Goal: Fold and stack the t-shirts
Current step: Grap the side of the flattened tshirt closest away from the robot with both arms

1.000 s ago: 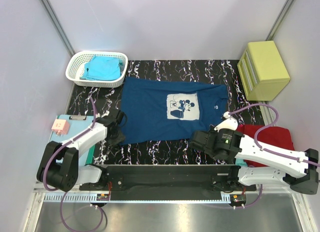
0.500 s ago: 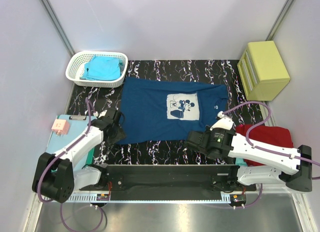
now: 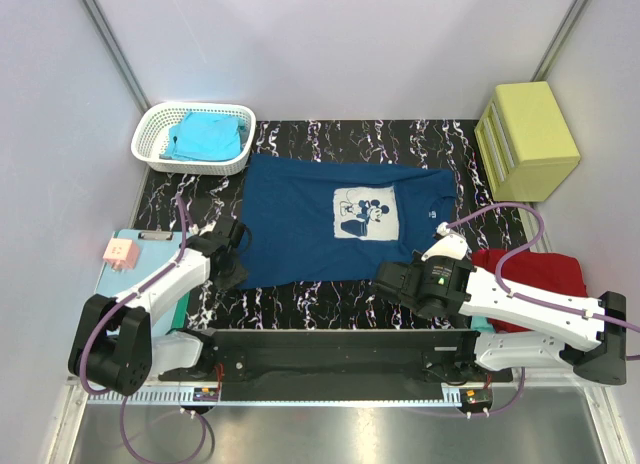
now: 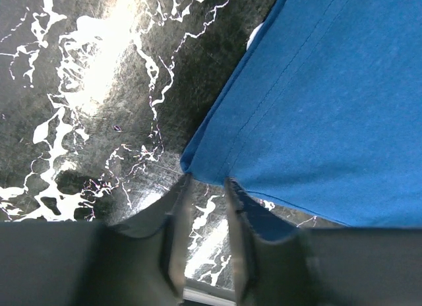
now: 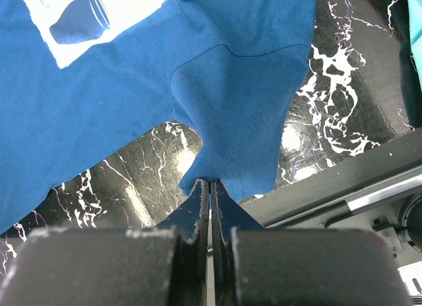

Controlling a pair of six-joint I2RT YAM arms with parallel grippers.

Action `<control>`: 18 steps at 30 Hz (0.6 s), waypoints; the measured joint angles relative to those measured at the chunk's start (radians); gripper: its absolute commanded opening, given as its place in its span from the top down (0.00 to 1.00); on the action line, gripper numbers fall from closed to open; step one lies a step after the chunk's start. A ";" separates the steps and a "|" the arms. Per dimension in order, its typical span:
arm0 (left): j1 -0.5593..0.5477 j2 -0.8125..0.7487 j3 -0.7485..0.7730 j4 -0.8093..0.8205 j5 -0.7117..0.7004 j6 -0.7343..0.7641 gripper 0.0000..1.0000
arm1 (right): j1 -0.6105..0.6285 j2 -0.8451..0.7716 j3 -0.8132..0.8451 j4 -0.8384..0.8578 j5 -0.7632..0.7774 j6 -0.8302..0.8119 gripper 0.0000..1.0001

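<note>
The navy blue t-shirt [image 3: 310, 234] lies spread on the black marbled table, its pale mouse print [image 3: 362, 211] facing up. My right gripper [image 3: 386, 277] is shut on the edge of a sleeve at the shirt's near right [image 5: 210, 182], and the cloth [image 5: 237, 101] fans out from the tips. My left gripper [image 3: 236, 250] sits at the shirt's near left corner. Its fingers [image 4: 206, 181] stand a little apart with the hem corner [image 4: 198, 157] just at their tips and bare table showing between them. A turquoise t-shirt [image 3: 205, 136] lies in the basket. A red one [image 3: 535, 272] lies at the right.
A white basket [image 3: 150, 156] stands at the back left and a yellow drawer box [image 3: 527, 139] at the back right. A teal clipboard [image 3: 125, 269] with a pink block [image 3: 120, 251] lies left of the left arm. The arms' black base rail [image 3: 330, 349] runs along the near edge.
The left gripper's jaws widened and then narrowed again at the shirt's corner while that arm shifted slightly. The right arm moved a little to the left, still pinching the sleeve.
</note>
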 measured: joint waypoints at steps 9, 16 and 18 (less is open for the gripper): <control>0.003 0.007 0.000 0.001 0.000 -0.001 1.00 | 0.000 0.000 0.000 0.000 0.000 0.000 1.00; 0.004 0.007 0.000 0.001 0.000 -0.001 0.48 | -0.002 0.000 0.000 0.000 0.000 0.000 1.00; 0.004 0.006 0.000 0.000 0.000 0.000 0.42 | -0.004 0.001 0.000 0.000 0.000 0.000 1.00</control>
